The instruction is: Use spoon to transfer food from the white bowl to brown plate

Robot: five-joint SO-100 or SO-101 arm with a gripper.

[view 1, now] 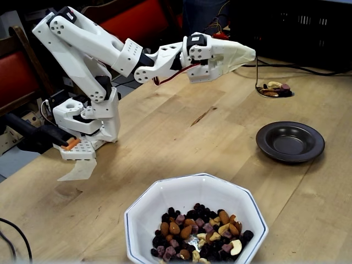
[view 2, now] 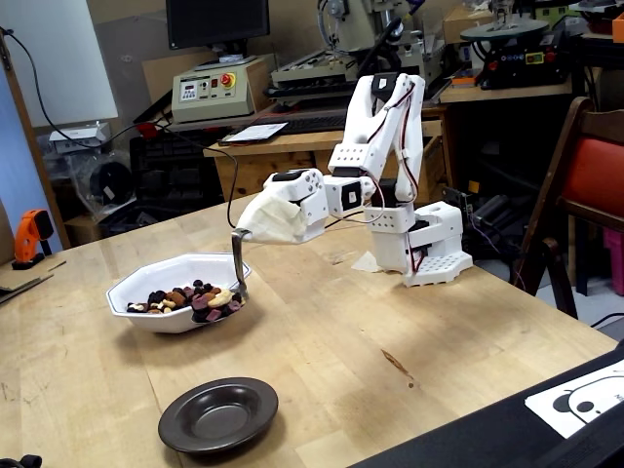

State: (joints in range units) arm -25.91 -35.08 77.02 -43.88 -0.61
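My gripper point(view 1: 248, 55) point(view 2: 244, 231) is wrapped in beige covering and is shut on the spoon point(view 1: 257, 77) point(view 2: 238, 265) by its handle. The spoon hangs down and carries food point(view 1: 276, 88) point(view 2: 216, 303). In one fixed view the loaded spoon hovers above and behind the brown plate point(view 1: 290, 142), well clear of it. In the other it hovers in front of the right rim of the white bowl point(view 2: 146, 317), with the brown plate point(view 2: 218, 414) nearer the camera. The white bowl point(view 1: 159, 206) holds more food point(view 1: 198, 236).
The arm's white base point(view 1: 85, 129) point(view 2: 429, 249) stands on the wooden table point(view 1: 181, 137). A black crate point(view 1: 297, 27) and cables lie behind the spoon. Chairs with red seats point(view 2: 595, 175) and workshop benches surround the table.
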